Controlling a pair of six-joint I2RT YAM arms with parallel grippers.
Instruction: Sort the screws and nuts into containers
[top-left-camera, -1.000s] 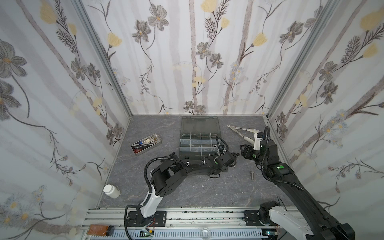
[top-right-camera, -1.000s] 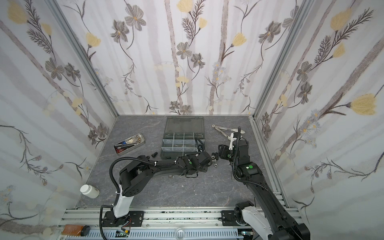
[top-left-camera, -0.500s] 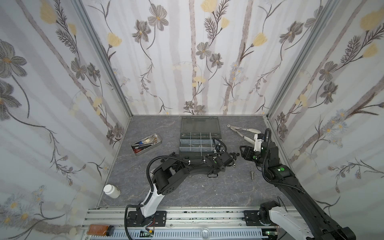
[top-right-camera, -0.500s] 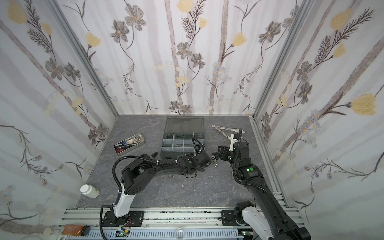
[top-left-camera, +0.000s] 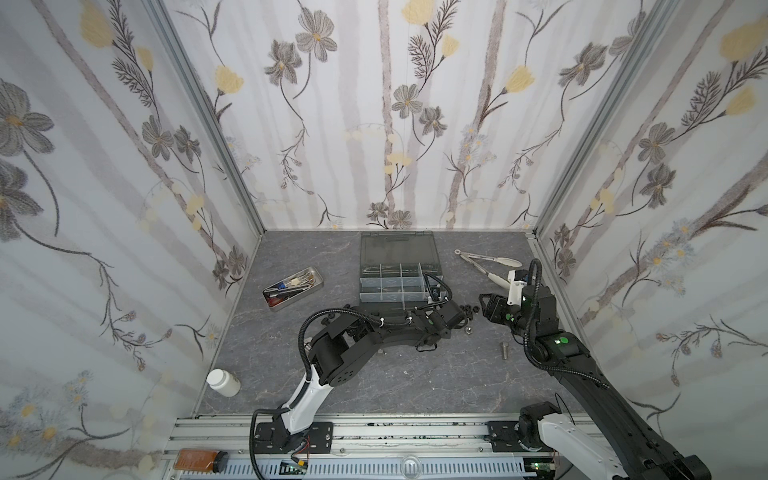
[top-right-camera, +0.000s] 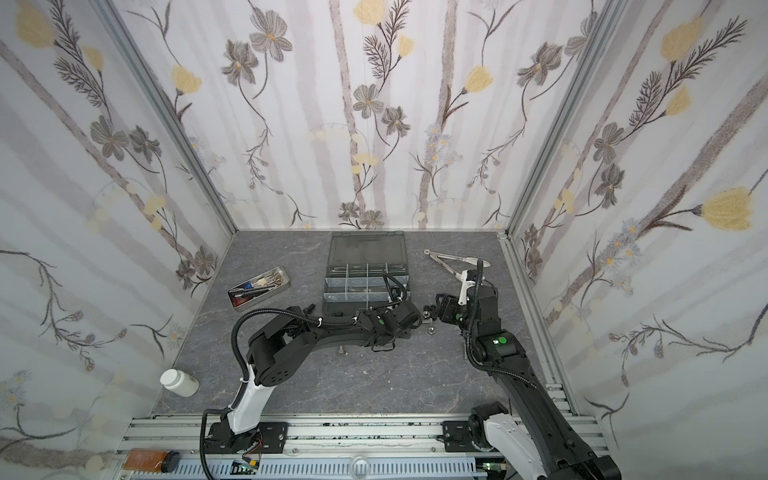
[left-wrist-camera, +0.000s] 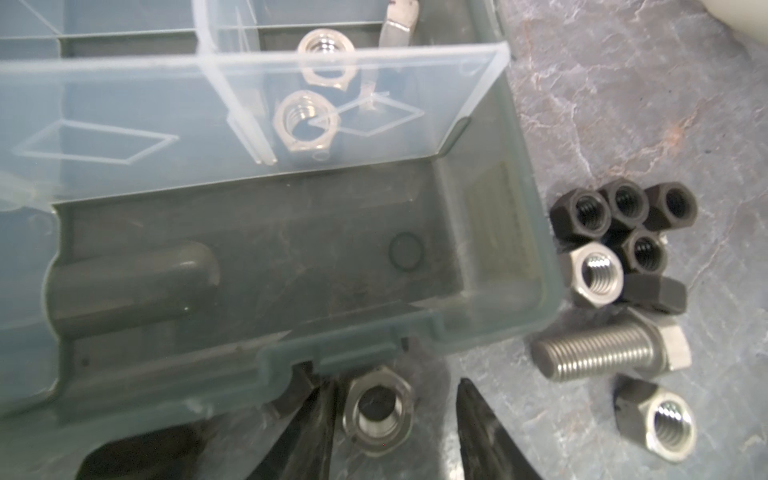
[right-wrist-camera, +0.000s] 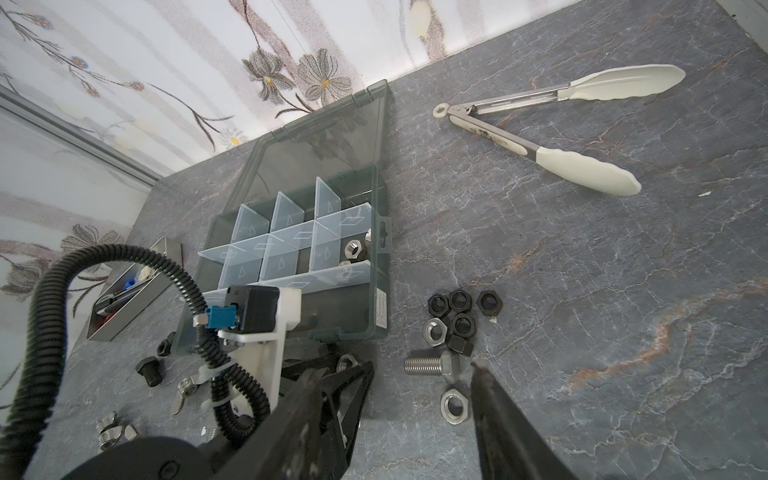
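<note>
A: Nuts (right-wrist-camera: 463, 324): where?
B: Clumped on the table (right-wrist-camera: 582, 291) just beside the box (right-wrist-camera: 380, 266), off its front corner, on the right in both top views. Four black with holes up, a fifth black on edge, one silver among them, all touching or nearly so.
A: Any in the box?
B: A silver pair (left-wrist-camera: 305, 124) in one compartment (left-wrist-camera: 276, 39), behind a clear divider.
A: Left claw (left-wrist-camera: 395, 380)?
B: Low at the box's front wall, fingers narrowly apart, with a silver nut (left-wrist-camera: 378, 411) flat on the table between them. Sits close against one finger, with a gap to the other. Not clamped.
A: Right claw (right-wrist-camera: 423, 365)?
B: Stands wide, holds nothing. In its wrist view, frames a silver screw (right-wrist-camera: 432, 365) lying on its side and a loose nut (right-wrist-camera: 455, 405), both just by the clump. Height above the table: cannot tell.
A: Other screws?
B: A lone screw (top-left-camera: 505, 350) on the table beside the right arm (top-left-camera: 557, 345), well apart from the clump. Black screws (right-wrist-camera: 149, 370) and wing nuts (right-wrist-camera: 187, 386) scattered off the box's other front corner, by the left arm (top-left-camera: 374, 332).
A: Rest?
B: Tongs (top-left-camera: 486, 262), spread open, near the back wall on the right. Tray (top-left-camera: 293, 286) of tools left of the box. White bottle (top-left-camera: 224, 382) at the table's front left edge.
</note>
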